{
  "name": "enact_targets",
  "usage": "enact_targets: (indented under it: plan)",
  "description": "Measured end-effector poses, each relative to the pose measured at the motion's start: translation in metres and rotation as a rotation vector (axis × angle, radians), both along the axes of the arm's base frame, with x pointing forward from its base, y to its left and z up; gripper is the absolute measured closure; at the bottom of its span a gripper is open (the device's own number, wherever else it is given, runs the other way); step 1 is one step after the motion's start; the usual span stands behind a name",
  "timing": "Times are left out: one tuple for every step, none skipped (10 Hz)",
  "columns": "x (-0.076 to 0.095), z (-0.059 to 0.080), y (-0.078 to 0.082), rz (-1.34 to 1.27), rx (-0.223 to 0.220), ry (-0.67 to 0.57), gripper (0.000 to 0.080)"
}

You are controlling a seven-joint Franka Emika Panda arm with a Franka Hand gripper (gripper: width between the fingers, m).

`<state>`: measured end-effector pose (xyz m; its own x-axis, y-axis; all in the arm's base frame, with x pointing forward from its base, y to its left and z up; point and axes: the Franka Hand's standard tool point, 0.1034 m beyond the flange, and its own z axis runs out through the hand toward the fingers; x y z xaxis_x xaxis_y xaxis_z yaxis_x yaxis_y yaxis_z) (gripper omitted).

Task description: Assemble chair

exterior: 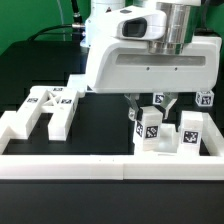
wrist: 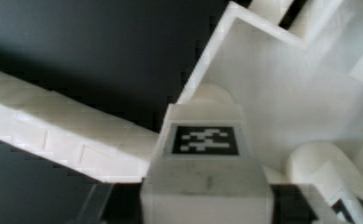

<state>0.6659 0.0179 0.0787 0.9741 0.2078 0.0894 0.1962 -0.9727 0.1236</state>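
**While jaws are straddling the block (exterior: 148, 128)**

It is standing upright on the surface (exterior: 100, 128) near the wall (exterior: 60, 163), jaws drawn in narrow beside its top; most likely they are pinching it. Likely light, stiff, slick plastic: you should be taking its flat sides squarely.

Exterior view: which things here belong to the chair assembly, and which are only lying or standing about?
Chair parts:
- front tagged block
- tagged block beside it, toward the exterior view's right
- H-shaped tagged pieces on the exterior view's left
- small tagged piece at the far right

Not parts:
- low border wall
- black table
- robot arm
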Motion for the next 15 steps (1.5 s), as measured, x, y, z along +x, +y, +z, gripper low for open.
enact_targets:
  plan:
    - [0.000, -0.001, -0.002, -0.109, 0.012, -0.010, 0.0504]
    - [0.000, -0.001, -0.002, -0.217, 0.024, -0.022, 0.0504]
    - [0.001, -0.001, -0.001, -0.305, 0.031, -0.033, 0.0504]
    - [0.002, -0.001, 0.000, -0.374, 0.038, -0.042, 0.0504]
    - [0.003, -0.001, 0.000, -0.497, 0.055, -0.058, 0.0504]
    - [0.004, -0.001, 0.000, -0.596, 0.069, -0.073, 0.0504]
    - [0.004, -0.002, 0.000, -0.715, 0.090, -0.084, 0.0504]
    - [0.005, -0.002, 0.001, -0.816, 0.102, -0.095, 0.0505]
    - [0.005, -0.002, 0.002, -0.884, 0.110, -0.101, 0.0505]
    - [0.005, -0.002, 0.003, -0.959, 0.120, -0.106, 0.0505]
    - [0.005, -0.003, 0.005, -1.044, 0.134, -0.111, 0.0505]
    - [0.005, -0.003, 0.007, -1.098, 0.144, -0.114, 0.0505]
    - [0.005, -0.003, 0.009, -1.202, 0.160, -0.121, 0.0505]
    - [0.005, -0.003, 0.011, -1.277, 0.175, -0.127, 0.0505]
    - [0.005, -0.003, 0.010, -1.316, 0.182, -0.132, 0.0505]
